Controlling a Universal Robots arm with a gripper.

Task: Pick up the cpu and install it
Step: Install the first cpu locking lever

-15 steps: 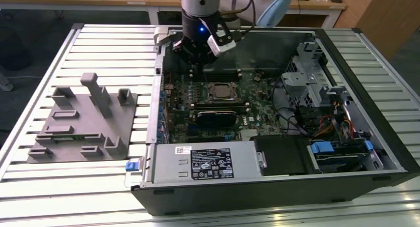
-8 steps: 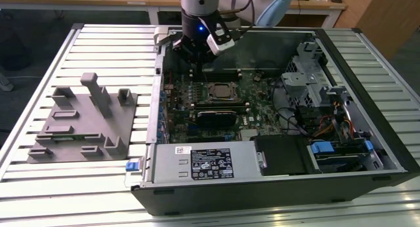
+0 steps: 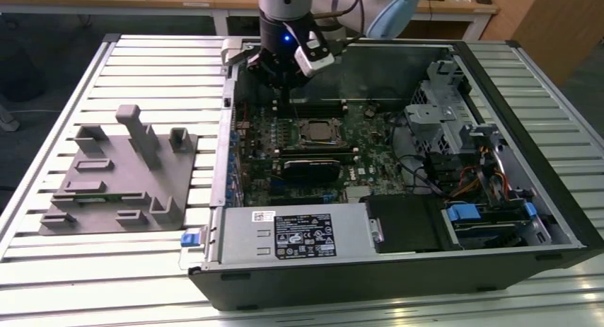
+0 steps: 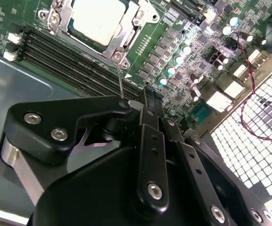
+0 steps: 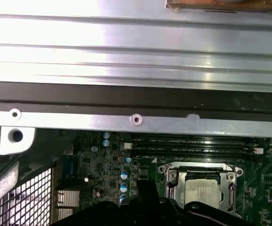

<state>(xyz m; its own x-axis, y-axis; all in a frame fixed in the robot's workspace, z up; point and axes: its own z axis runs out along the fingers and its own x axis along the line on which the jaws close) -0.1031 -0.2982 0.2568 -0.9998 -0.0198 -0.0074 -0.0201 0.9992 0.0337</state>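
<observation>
Hand (image 3: 286, 93): I see it hanging inside the open computer case (image 3: 528, 157), just beyond the socket; its fingers are shut.
Cpu (image 3: 315, 131): silver-grey square, seated in the motherboard socket frame (image 5: 199, 190).

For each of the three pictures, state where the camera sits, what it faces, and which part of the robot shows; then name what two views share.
Exterior view: off the arm, looking down on the open computer case, grey tray and the arm's gripper.
Second wrist view: on the arm, facing the motherboard; black gripper linkage in front.
First wrist view: on the arm, facing the case edge and the board.
Shared: both wrist views show the cpu sitting in its socket.
</observation>
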